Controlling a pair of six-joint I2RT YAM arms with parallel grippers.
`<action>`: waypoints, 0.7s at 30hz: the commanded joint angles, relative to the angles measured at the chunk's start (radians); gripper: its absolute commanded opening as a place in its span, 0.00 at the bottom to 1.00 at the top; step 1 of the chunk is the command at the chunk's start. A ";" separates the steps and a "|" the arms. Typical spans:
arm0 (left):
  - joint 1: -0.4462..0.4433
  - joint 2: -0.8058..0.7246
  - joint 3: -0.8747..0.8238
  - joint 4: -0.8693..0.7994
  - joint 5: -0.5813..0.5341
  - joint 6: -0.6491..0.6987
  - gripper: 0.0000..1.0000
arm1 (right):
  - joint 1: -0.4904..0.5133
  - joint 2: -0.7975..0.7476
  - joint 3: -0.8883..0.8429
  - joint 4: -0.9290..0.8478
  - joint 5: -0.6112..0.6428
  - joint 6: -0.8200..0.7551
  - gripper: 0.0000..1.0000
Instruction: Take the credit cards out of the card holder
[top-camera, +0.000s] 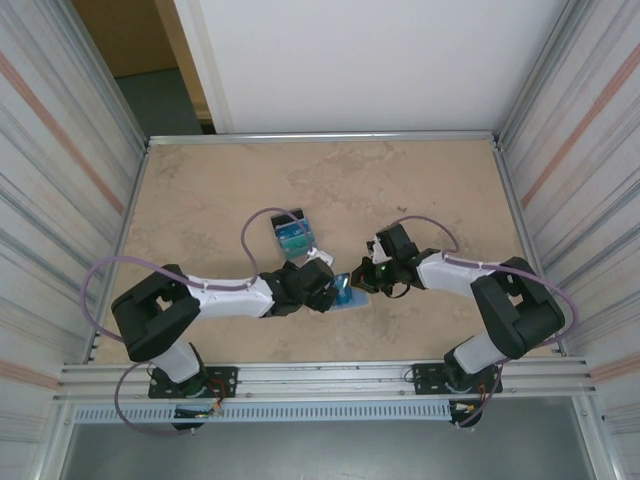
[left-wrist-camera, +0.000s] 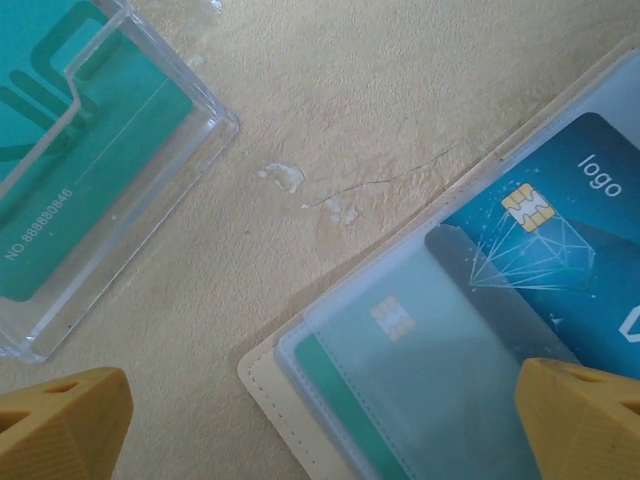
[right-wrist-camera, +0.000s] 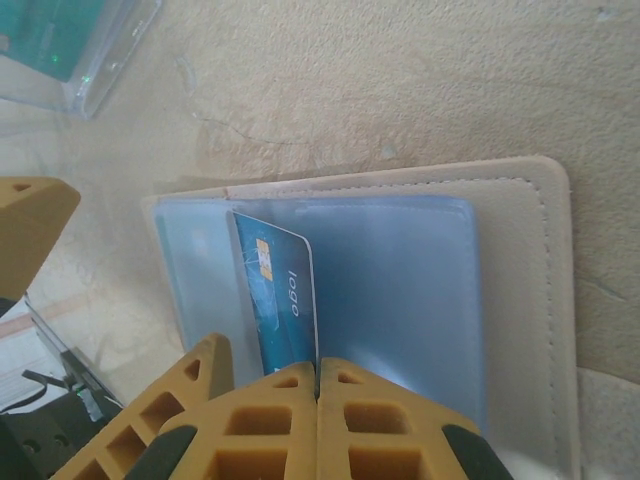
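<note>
**Colours, wrist views**

Card holder (right-wrist-camera: 525, 300): tan-beige outer with a same-colour stitch line round the edge, inner pockets pale translucent blue. Blue card (right-wrist-camera: 285, 300) running into the right jaws: deep blue, gold chip, white "logo" print, thin white diamond linework. Between the left jaws: teal card (left-wrist-camera: 345, 410) under a frosted sleeve. Jaws ochre-yellow. Surface (left-wrist-camera: 380, 110) mottled sandy beige.

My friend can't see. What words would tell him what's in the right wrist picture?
The right gripper is pinched shut on the blue card, which sticks out of a clear pocket in the open tan card holder. The holder lies flat on the beige table, with a clear plastic box at the top left.
</note>
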 joint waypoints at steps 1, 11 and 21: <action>-0.004 0.022 0.026 -0.024 -0.027 0.005 0.99 | -0.004 -0.028 0.011 -0.037 0.019 -0.008 0.00; -0.004 0.050 0.030 -0.030 -0.021 -0.018 0.99 | 0.007 -0.056 -0.023 0.073 -0.051 0.034 0.14; -0.004 0.044 0.034 -0.026 -0.010 -0.024 0.99 | 0.059 0.015 -0.013 0.092 -0.012 0.035 0.16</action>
